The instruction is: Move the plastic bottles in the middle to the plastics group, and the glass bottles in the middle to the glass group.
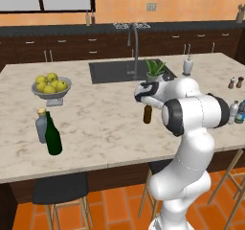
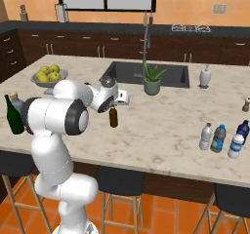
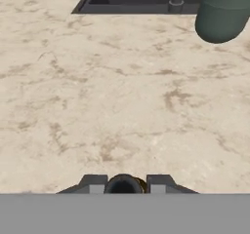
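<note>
Brown beer bottle (image 2: 113, 116): mid-surface, neck clamped between the fingers (image 3: 93, 183). Glass group's green wine bottle (image 1: 52, 135) awaits it; plastic bottles (image 2: 218, 138) look already grouped.

Brown bottle (image 2: 113, 117) mid-counter (image 2: 161, 135), before potted plant (image 2: 152, 80); sink (image 2: 129, 72) behind plant.

Robot arm (image 1: 191, 143): glossy white, rounded shell segments joined by dark grey to black ring-shaped joints, one broad band at the elbow-like joint. The lower body swells into a smooth white bulb toward 6 o'clock. Wrist section (image 2: 105, 95): white housing with a round grey cap and dark trim. Finger tips (image 3: 93, 183): small, dark grey, blocky, with lighter inner faces.
</note>
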Robot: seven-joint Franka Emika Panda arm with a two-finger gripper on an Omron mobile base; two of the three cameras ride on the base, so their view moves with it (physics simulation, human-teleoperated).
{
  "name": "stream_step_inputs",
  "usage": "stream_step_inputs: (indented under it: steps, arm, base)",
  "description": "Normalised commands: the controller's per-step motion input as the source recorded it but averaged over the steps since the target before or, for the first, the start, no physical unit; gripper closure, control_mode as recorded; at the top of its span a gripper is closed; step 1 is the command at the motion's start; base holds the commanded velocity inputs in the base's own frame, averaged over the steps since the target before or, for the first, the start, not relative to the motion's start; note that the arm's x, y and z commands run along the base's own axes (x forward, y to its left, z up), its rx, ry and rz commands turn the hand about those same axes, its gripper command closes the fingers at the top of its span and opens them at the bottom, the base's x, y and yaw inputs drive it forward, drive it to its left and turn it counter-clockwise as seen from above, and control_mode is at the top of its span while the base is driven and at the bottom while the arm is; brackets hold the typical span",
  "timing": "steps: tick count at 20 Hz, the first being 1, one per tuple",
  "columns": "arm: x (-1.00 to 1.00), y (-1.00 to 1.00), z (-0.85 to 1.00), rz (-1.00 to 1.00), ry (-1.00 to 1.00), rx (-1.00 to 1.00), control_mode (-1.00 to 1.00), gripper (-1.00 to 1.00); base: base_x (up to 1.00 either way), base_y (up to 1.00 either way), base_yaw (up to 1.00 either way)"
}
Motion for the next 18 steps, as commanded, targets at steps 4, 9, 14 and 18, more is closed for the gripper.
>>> stream_step_inputs:
  steps: [4, 9, 14, 18]
  arm:
    - [-0.53, -0.08, 0.25, 0.26, -0.05, 0.18, -1.00, 1.00]
    - [-0.49, 0.35, 0.61, 0.21, 0.15, 0.02, -1.00, 1.00]
    - [-0.51, 0.74, 0.42, 0.26, 0.14, 0.00, -1.00, 1.00]
    - [-0.24, 0.90, 0.45, 0.26, 0.20, 0.00, -1.00, 1.00]
  base:
    - [0.00, 0.00, 0.00]
    - [0.00, 0.00, 0.00]
    - [0.00, 0.00, 0.00]
    - [0.00, 0.00, 0.00]
